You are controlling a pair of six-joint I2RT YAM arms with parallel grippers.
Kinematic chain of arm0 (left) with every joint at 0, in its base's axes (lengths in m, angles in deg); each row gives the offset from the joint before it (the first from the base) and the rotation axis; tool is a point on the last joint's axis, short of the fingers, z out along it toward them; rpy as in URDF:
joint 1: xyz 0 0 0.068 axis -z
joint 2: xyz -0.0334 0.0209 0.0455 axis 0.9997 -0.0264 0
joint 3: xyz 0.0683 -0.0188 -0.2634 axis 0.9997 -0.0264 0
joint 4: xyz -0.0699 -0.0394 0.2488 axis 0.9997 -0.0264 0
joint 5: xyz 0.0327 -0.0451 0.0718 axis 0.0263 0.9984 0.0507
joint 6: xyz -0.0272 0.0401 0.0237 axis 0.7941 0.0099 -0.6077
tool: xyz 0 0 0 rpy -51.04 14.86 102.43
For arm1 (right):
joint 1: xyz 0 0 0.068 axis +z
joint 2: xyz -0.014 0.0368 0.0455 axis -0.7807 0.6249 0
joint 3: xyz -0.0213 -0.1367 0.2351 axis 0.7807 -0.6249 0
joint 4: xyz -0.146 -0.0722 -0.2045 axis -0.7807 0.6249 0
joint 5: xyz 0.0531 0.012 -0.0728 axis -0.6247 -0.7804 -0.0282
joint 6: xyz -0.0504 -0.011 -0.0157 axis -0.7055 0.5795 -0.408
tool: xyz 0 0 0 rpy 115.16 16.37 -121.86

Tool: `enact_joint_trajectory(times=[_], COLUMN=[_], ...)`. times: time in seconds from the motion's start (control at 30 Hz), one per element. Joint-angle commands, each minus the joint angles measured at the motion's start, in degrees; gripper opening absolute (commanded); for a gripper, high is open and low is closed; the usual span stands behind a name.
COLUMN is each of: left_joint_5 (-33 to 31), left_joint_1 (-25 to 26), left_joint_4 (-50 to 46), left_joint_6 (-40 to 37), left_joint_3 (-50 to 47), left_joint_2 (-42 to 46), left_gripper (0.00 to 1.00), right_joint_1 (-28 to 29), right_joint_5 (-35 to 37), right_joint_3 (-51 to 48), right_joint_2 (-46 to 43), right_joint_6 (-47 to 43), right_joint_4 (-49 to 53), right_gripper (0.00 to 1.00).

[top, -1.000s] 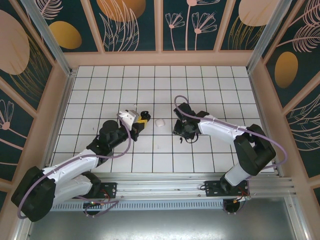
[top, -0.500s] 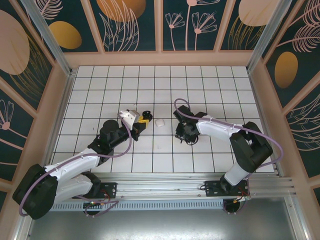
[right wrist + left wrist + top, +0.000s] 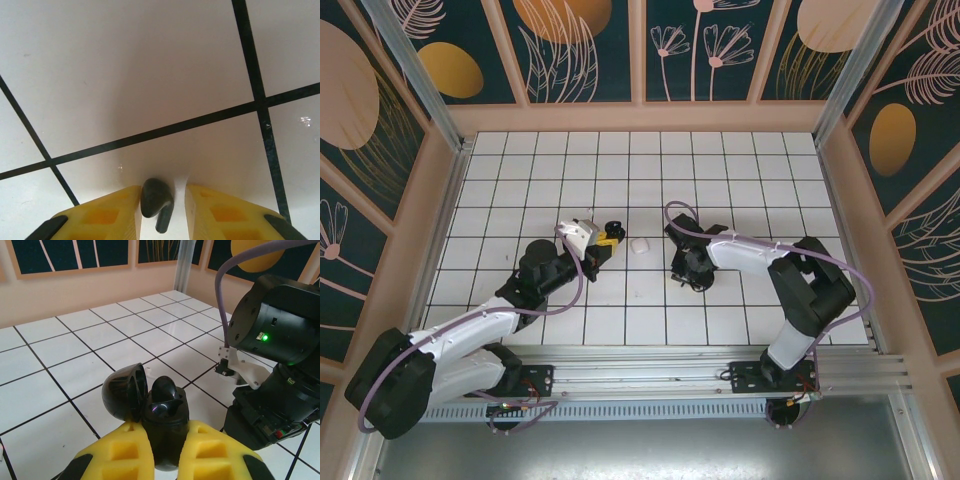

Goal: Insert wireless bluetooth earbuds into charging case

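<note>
My left gripper is shut on a black charging case and holds it upright, its round lid swung open to the left. One black earbud sits in the case. From above, that gripper and the case are left of centre. My right gripper points down at the tiles, its yellow fingers straddling a black stemmed earbud that lies on the floor. The earbud touches the left finger, and a gap shows at the right finger. From above, this gripper is just right of centre.
A small white rounded object lies on the tiles between the two grippers. The right arm's black wrist looms close to the held case in the left wrist view. Wooden walls ring the white tiled floor.
The right arm has folded in slightly and its gripper has come down over the earbud, jaws narrowing a little. The left arm and the case have stayed put.
</note>
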Motion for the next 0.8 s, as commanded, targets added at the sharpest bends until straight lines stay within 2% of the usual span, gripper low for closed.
enact_joint_trajectory(times=[0.0,0.47,0.77], left_joint_5=[0.9,0.9,0.91], left_joint_1=[-0.1,-0.13,-0.1], left_joint_4=[2.84,3.02,3.2], left_joint_6=[0.92,0.66,0.62], left_joint_3=[-0.68,-0.92,-0.84], left_joint_2=[1.16,0.96,0.18], left_gripper=[0.0,0.0,0.0], right_joint_1=[0.11,0.48,3.5], right_joint_5=[1.34,3.56,6.58], right_joint_3=[1.03,5.39,9.18], right_joint_2=[2.0,5.83,9.66], right_joint_6=[-1.51,-7.54,-16.1], right_joint_4=[1.46,3.35,5.53], right_gripper=[0.29,0.17,0.18])
